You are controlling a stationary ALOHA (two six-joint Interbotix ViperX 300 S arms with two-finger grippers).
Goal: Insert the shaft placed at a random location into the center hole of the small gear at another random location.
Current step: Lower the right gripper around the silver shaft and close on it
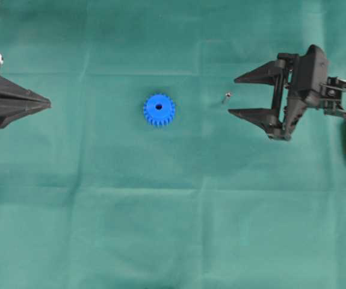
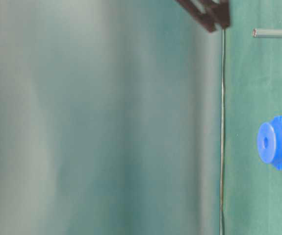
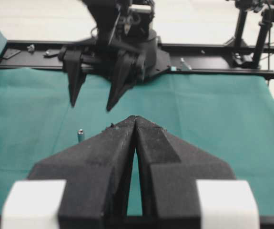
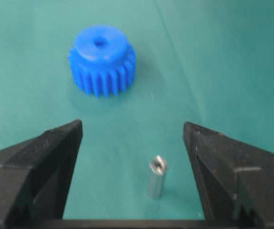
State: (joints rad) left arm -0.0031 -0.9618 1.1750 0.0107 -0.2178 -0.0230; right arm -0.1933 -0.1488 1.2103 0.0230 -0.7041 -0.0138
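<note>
Green cloth (image 1: 160, 229) — creased (black frame behind); right gripper (image 1: 233, 95) spread wide, left gripper (image 1: 47, 106) pressed together.

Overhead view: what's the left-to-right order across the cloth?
left gripper → small gear → shaft → right gripper

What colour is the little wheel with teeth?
The small gear is bright blue all over, seen best in the right wrist view.
</note>
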